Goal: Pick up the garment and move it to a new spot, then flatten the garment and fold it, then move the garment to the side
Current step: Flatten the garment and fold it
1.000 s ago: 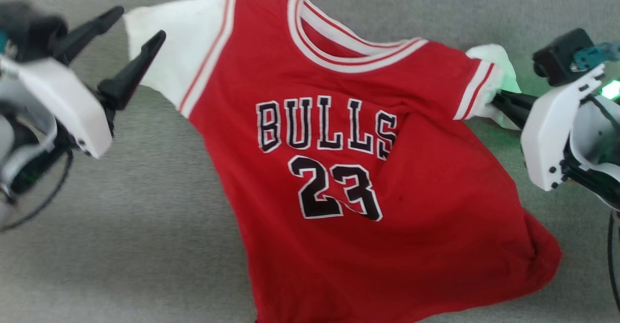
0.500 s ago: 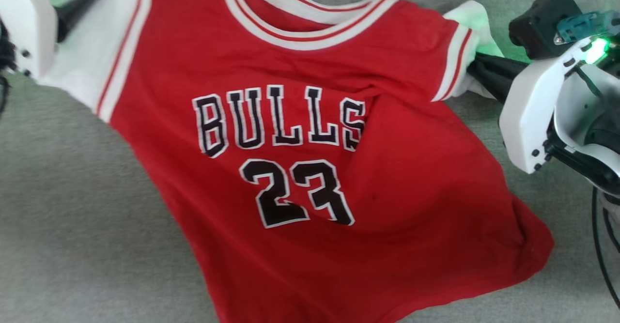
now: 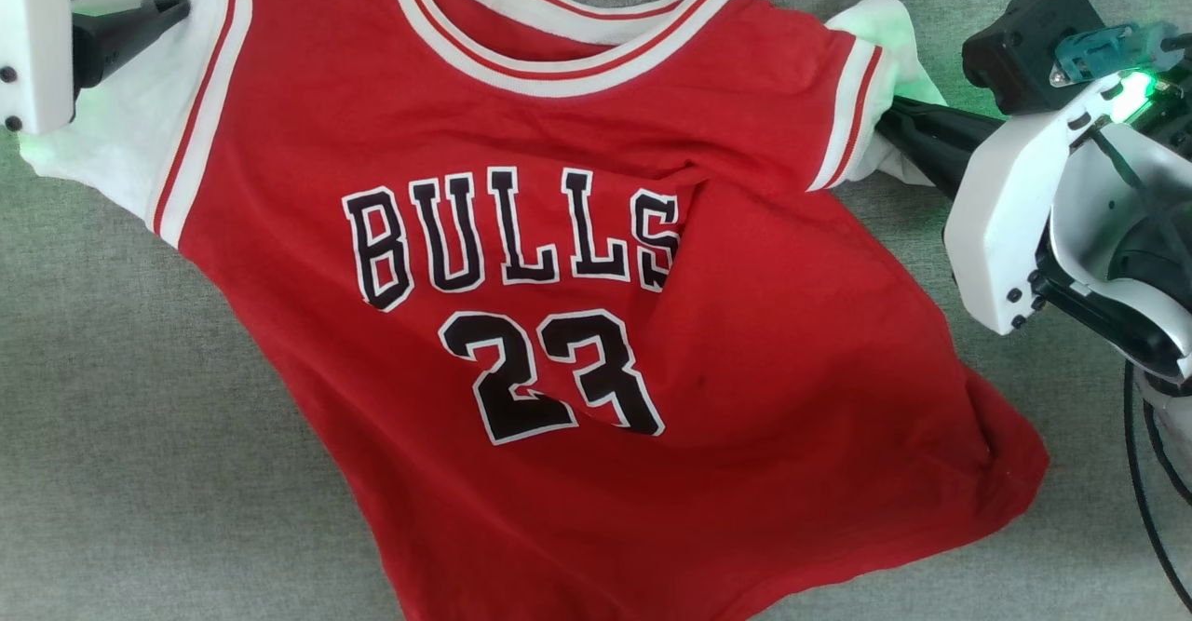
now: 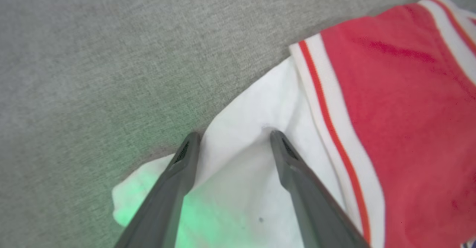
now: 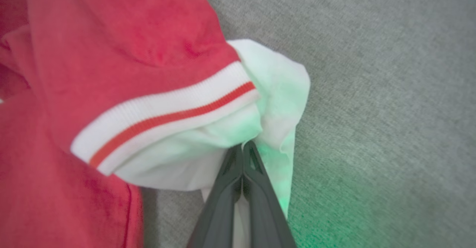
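On grey surface (image 3: 140, 416): garment (image 3: 596, 323), front up, lettering showing, lower part wrinkled. At right sleeve (image 5: 275, 92): right gripper (image 5: 242, 147), clenched on the white cloth. At left sleeve (image 4: 245, 173): left gripper (image 4: 233, 133), released, fingers spread wide over the cloth.

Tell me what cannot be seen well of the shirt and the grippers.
Hem of the shirt: head view, partly cut off by the lower edge.
Its back: head view, hidden under its front.
Last letter of BULLS: head view, partly under a fold.
Left gripper: left wrist view, open over the shirt; contact of the tips unclear.
Right gripper: right wrist view, shut on the shirt; folds hide how much cloth it pinches.
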Controlling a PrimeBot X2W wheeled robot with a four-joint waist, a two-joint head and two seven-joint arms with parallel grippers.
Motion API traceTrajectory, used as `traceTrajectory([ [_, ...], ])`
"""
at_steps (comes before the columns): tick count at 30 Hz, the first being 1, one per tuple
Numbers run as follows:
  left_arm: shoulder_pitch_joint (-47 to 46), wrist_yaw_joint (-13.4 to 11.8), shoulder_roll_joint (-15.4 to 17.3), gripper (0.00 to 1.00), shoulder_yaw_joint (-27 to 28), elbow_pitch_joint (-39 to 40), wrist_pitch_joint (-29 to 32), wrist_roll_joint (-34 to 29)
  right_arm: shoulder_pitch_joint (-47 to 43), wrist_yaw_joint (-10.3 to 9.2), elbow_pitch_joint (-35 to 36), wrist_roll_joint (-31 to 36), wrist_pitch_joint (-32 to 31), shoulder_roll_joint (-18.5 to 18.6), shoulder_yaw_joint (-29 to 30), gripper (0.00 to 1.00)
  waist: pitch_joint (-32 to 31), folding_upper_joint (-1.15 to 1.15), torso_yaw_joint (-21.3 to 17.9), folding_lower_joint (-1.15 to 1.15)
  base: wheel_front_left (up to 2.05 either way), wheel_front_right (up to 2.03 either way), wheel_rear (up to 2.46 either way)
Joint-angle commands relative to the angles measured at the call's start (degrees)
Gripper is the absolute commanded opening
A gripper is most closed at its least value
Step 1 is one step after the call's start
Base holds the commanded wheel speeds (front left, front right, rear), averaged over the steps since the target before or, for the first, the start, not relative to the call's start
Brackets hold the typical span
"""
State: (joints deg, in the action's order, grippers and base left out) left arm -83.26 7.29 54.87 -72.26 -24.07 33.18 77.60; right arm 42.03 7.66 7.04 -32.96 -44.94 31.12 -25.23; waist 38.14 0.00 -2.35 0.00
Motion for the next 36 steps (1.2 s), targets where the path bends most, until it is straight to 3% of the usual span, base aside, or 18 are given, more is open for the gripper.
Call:
traceTrajectory([
  [1, 3.1, 0.3, -1.2, 0.50, -2.0, 0.3, 0.6, -0.5, -1.7, -0.32, -1.6, 0.4, -1.0, 0.4, -0.3, 0.00, 0.0, 0.00, 0.0, 0.00, 0.00, 0.00, 0.00],
  [3, 3.5, 0.3, -1.5, 0.00, -2.0, 0.5, -0.2, -1.0, -1.6, -0.32, -1.4, 0.6, -0.1, 0.1, -0.1, 0.00, -0.2, 0.00, -0.1, 0.00, 0.00, 0.00, 0.00],
  [7, 2.4, 0.3, -1.8, 0.00, -1.5, 0.5, -4.9, -0.8, -0.1, -0.31, -1.3, 1.8, 3.2, -0.4, 2.0, 0.00, -1.1, 0.00, 0.0, 0.00, 0.00, 0.00, 0.00],
  [12, -0.5, 0.2, -2.8, 0.00, -1.0, -0.8, -15.0, 0.3, 1.6, -0.28, -2.6, 2.9, 6.2, -1.8, 7.1, 0.00, -2.9, 0.00, 0.4, 0.00, 0.00, 0.00, 0.00],
  [16, -2.2, 0.1, -4.3, 0.00, -0.2, -2.2, -21.4, 3.1, 5.2, -0.24, -5.5, 3.6, 8.0, -5.8, 13.4, 0.00, -3.9, 0.00, 0.4, 0.00, 0.00, 0.00, 0.00],
  [23, -10.0, 0.1, -8.7, 0.00, 5.0, -7.5, -30.8, 6.6, 21.6, -0.23, -16.1, 11.4, 13.1, -11.7, 22.0, 0.00, -4.8, 0.00, 0.2, 0.00, 0.00, 0.00, 0.00],
  [28, -17.1, 0.1, -12.7, 0.00, 10.0, -13.5, -37.5, 8.2, 36.4, -0.24, -26.3, 18.2, 22.1, -16.0, 29.1, 0.00, -6.2, 0.00, -0.1, 0.00, 0.00, 0.00, 0.00],
  [32, -20.6, 0.1, -15.1, 0.00, 13.1, -16.3, -42.6, 9.7, 44.2, -0.23, -33.9, 23.6, 28.4, -17.8, 33.0, 0.00, -7.5, 0.00, 0.1, 0.00, 0.00, 0.00, 0.00],
  [36, -18.3, 0.1, -15.1, 0.00, 12.6, -14.6, -41.4, 11.0, 46.2, -0.23, -39.9, 25.3, 30.7, -17.2, 33.4, 0.00, -8.8, 0.00, 0.4, 0.00, 0.00, 0.00, 0.00],
])
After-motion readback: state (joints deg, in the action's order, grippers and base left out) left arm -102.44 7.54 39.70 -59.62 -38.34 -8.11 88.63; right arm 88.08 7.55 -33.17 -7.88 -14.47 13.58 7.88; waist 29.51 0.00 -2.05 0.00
